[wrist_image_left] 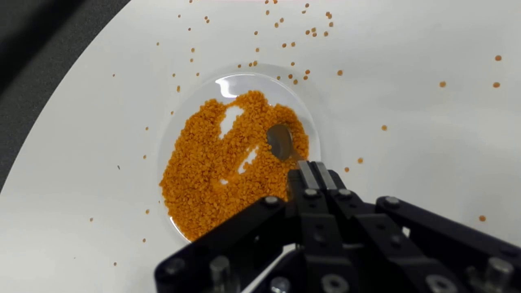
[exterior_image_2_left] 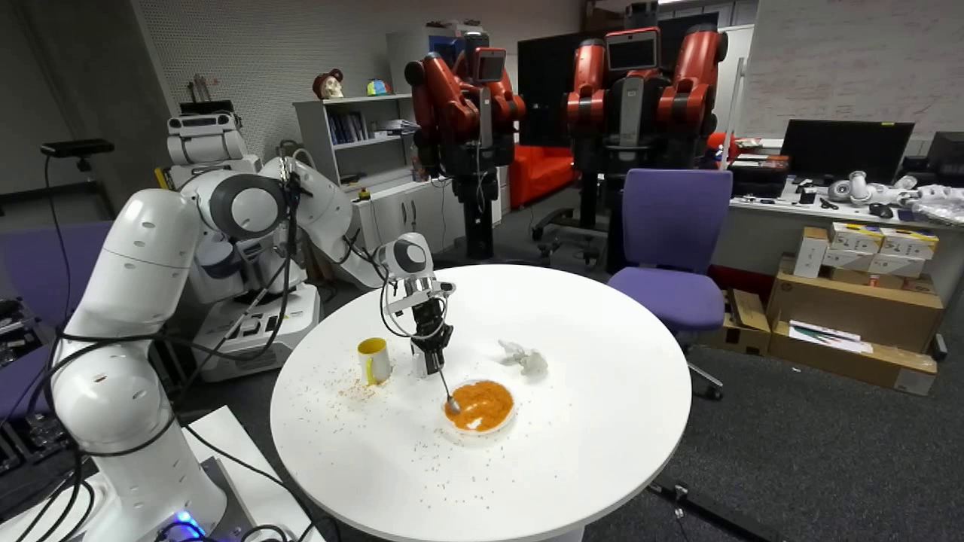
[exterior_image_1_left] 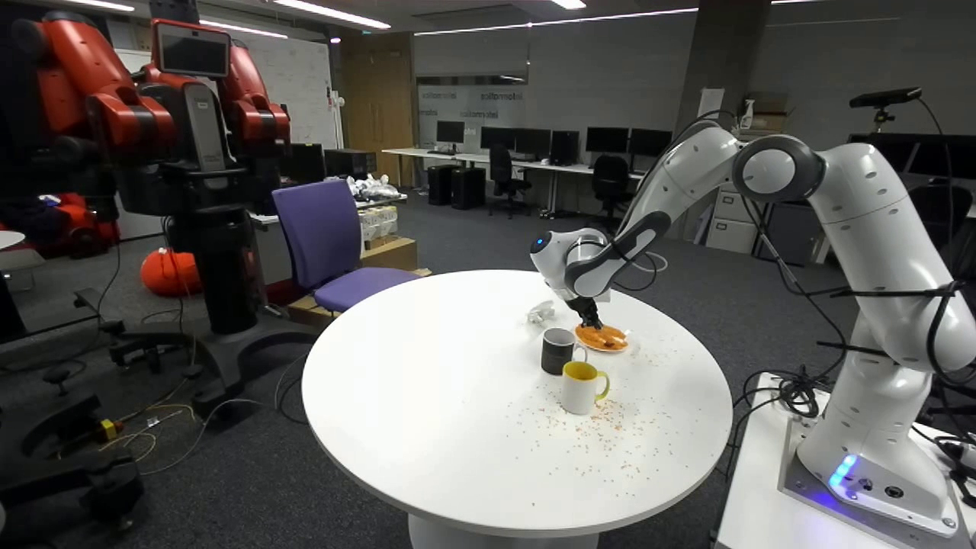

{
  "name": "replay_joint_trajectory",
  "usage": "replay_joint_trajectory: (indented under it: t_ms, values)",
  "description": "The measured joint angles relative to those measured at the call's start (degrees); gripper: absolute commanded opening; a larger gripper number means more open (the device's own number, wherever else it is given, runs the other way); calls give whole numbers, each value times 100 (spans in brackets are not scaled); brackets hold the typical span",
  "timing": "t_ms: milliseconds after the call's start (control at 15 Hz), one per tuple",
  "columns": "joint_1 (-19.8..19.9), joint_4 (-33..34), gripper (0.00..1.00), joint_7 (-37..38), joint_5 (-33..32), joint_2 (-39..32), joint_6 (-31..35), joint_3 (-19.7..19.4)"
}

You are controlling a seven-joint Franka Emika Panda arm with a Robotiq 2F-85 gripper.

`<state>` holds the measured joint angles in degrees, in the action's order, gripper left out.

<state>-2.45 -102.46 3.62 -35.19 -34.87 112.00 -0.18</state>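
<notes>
My gripper [wrist_image_left: 312, 163] is shut on a metal spoon [wrist_image_left: 280, 141], its fingers nearly together around the handle. In an exterior view the spoon [exterior_image_2_left: 453, 405] slants down from the gripper [exterior_image_2_left: 435, 367] to the plate. Its bowl rests among small orange grains [wrist_image_left: 203, 175], near one side of the round white plate [wrist_image_left: 268, 86]. Bare patches of plate show through the grains. Most of the handle is hidden by the fingers in the wrist view. Near the plate in an exterior view stand a dark grey mug [exterior_image_1_left: 557, 352] and a white mug with yellow inside [exterior_image_1_left: 577, 390].
A crumpled white piece [exterior_image_2_left: 527, 360] lies on the round white table [exterior_image_2_left: 602, 421] beyond the plate. Loose grains [exterior_image_1_left: 602, 419] are scattered around the mugs and plate. A purple chair [exterior_image_2_left: 670, 293] stands by the table's edge. Cables hang along the arm.
</notes>
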Motion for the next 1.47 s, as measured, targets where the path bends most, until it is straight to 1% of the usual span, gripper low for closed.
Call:
replay_joint_trajectory:
  t_ms: [867, 1467]
  values:
    - [-272, 282, 0, 620, 5, -210, 0, -230]
    - [-280, 434, 0, 735, -20, -331, 47, -414]
